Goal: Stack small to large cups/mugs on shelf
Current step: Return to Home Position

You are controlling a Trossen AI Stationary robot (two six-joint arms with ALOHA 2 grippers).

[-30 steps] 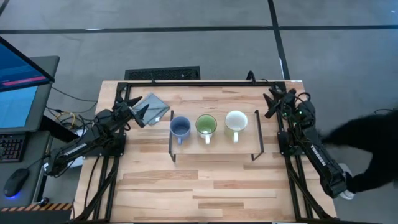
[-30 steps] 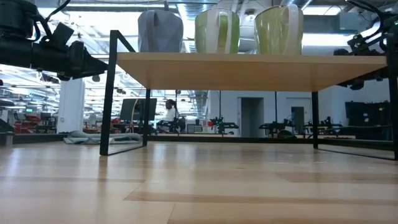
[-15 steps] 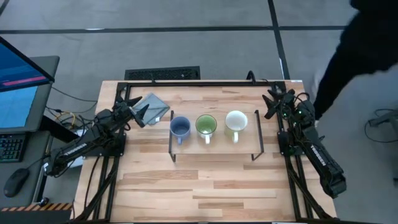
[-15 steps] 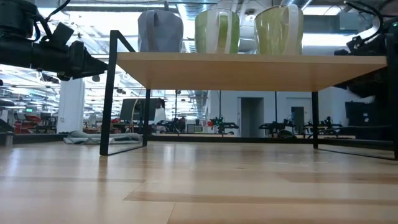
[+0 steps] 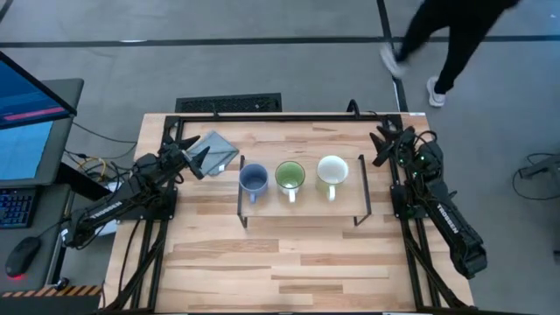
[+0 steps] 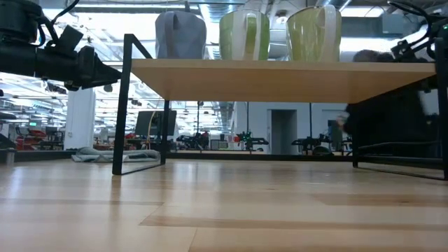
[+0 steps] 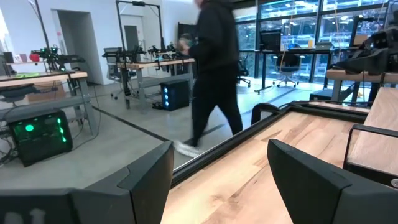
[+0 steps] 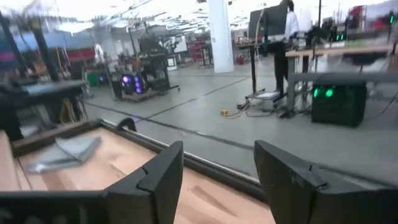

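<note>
On a light wooden table [image 5: 289,262], near its middle, stands a low shelf [image 5: 302,210]: a pale wood board on thin black wire legs. 2 dark robot arms lie folded along the table's left and right edges, both clear of the shelf. A person [image 5: 455,35] in dark clothes walks across the grey floor beyond the table's far right corner.

Just off the shelf's left end, the left gripper [image 5: 199,161] has its fingers spread apart and holds nothing. Off the shelf's right end, the right gripper [image 5: 381,149] is spread the same way and is also empty.

A folded grey cloth [image 5: 216,149] lies flat on the table, just beside the left gripper.

3 mugs stand upright in a row on the shelf, openings up, with their handles all pointing toward the table's near edge. The white mug [image 5: 332,171] is at the right, the green mug [image 5: 290,176] in the middle, and the blue mug [image 5: 254,179] at the left.
</note>
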